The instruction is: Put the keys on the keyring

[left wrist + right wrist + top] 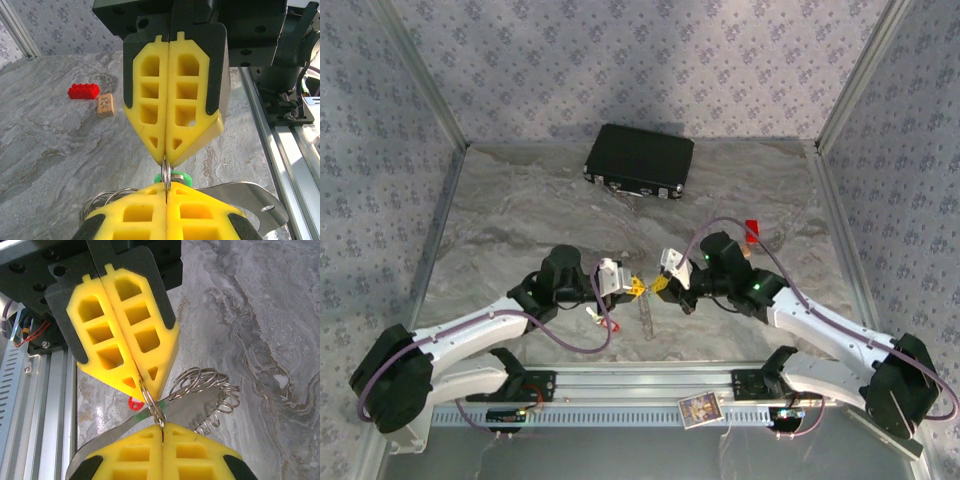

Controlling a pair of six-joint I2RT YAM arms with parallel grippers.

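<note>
The keyring [166, 175] is a thin metal loop stretched edge-on between two pairs of yellow fingers. My left gripper [166, 192] is shut on its near end, and my right gripper [162, 427] is shut on the other end. In the top view they meet tip to tip, left gripper [634, 288] against right gripper [658, 285]. A key's green tag [182, 176] sits just behind the ring; I cannot tell whether it hangs on it. The red-tagged key [134, 402] lies on the table below. More wire loops [205, 385] bunch beside the ring.
A shiny metal strip [245, 197] juts out under the grippers. A red brick [83, 91] and a tan block [105, 105] lie farther off on the marbled table. A black case [638, 160] sits at the back. The aluminium rail [640, 385] runs along the near edge.
</note>
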